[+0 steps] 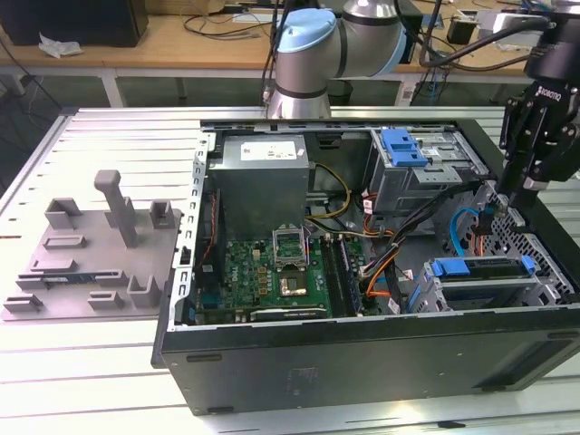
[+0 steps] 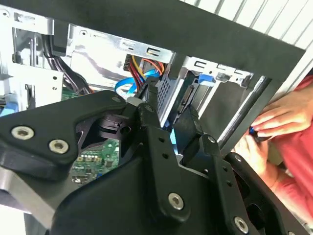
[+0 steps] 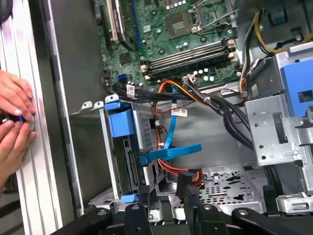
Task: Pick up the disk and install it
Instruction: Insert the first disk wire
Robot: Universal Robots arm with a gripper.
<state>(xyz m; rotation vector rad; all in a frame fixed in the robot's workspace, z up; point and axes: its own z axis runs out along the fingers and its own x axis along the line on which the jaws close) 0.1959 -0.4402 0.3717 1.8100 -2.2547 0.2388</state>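
Note:
The disk (image 1: 480, 288) lies in the drive cage at the near corner of the open computer case, on the exterior view's right, with its blue carrier bracket (image 1: 478, 268) on top. In the first wrist view the disk (image 3: 131, 161) is seen edge-on inside the cage, blue bracket (image 3: 120, 122) at one end. My gripper (image 1: 494, 210) hangs just above and behind that cage, over the perforated case floor. Its black fingers (image 3: 145, 198) stand apart with nothing between them, a short way from the disk. A blue flat cable (image 3: 171, 152) runs from the motherboard side toward my gripper (image 3: 166, 193).
A person's hands (image 3: 14, 117) rest on the table just outside the case wall beside the cage, also seen in the second wrist view (image 2: 279, 120). Motherboard (image 1: 272, 272), power supply (image 1: 263, 172), cable bundles (image 3: 215, 107) and a second cage with a blue bracket (image 1: 403, 145) crowd the case. A grey fixture (image 1: 100, 254) lies on the exterior view's left.

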